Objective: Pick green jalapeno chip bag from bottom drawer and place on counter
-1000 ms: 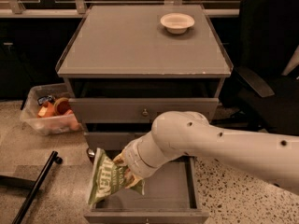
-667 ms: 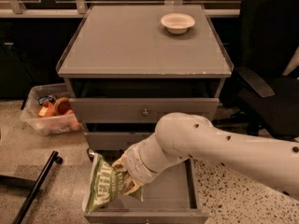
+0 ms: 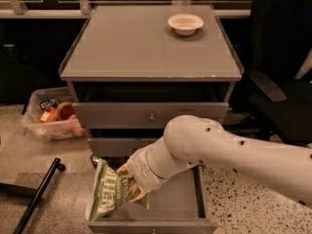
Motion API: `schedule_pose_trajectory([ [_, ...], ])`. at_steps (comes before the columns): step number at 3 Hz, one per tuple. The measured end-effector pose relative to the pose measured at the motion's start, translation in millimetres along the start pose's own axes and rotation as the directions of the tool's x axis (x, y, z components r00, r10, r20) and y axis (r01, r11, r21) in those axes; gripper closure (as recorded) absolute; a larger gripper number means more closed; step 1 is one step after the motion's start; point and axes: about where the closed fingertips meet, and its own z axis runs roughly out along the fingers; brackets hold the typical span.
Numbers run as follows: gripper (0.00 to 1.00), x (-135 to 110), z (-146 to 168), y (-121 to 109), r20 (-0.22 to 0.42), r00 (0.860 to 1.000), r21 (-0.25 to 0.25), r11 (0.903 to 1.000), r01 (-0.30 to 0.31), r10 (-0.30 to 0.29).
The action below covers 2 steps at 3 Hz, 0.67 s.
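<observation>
The green jalapeno chip bag hangs tilted over the front left corner of the open bottom drawer. My gripper is shut on the bag's upper right edge, and my white arm reaches in from the right across the drawer. The gripper fingers show between the wrist and the bag. The counter is the grey top above the drawers, and it carries only a cream bowl at its back right.
Two knobbed grey drawers sit above the open one, the upper one slightly out. A clear plastic bin of items stands on the floor at left. A black pole lies at lower left. A black office chair stands at right.
The gripper and the held bag have shifted slightly left over the drawer's front left corner. The grip has not changed.
</observation>
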Motion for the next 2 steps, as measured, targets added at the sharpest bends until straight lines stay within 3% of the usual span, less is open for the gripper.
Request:
schedule_pose_trajectory([
  [1, 1.0, 4.6, -48.2, -32.7, -0.046, 0.996, 0.052, 0.9957, 0.076, -0.074],
  [2, 1.0, 17.8, -101.2, -85.9, -0.1, 0.983, 0.069, 0.9845, 0.161, -0.154],
])
